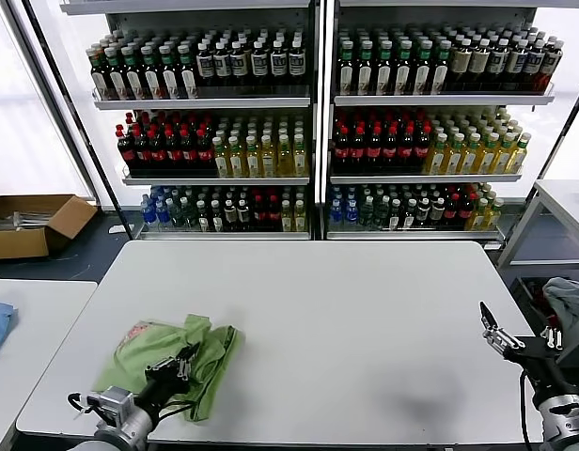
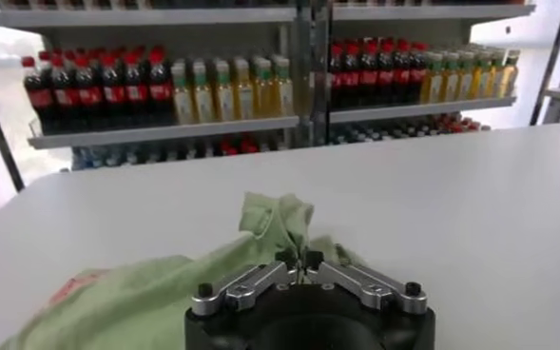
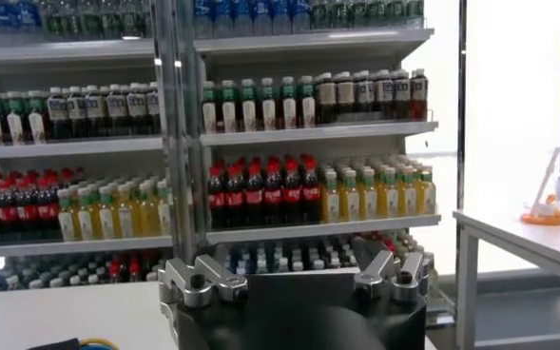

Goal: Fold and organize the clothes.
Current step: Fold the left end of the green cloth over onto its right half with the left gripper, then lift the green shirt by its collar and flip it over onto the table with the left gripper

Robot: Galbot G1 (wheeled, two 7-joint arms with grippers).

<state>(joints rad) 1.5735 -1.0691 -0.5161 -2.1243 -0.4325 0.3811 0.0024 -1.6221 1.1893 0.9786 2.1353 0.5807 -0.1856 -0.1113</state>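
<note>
Head view: left end effector (image 1: 184,361) pinches shirt (image 1: 167,362).

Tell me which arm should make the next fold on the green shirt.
Left. The left gripper is already on the green shirt at the table's near-left corner, shut on a raised bit of fabric. The right gripper hangs open off the table's right edge, far from the shirt.

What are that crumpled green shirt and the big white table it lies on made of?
The light green crumpled shirt looks like soft, matte woven fabric, probably cotton: it bunches into limp folds. The white rectangular table seems a smooth, hard laminate or plastic top with faint sheen; its material is uncertain.
</note>
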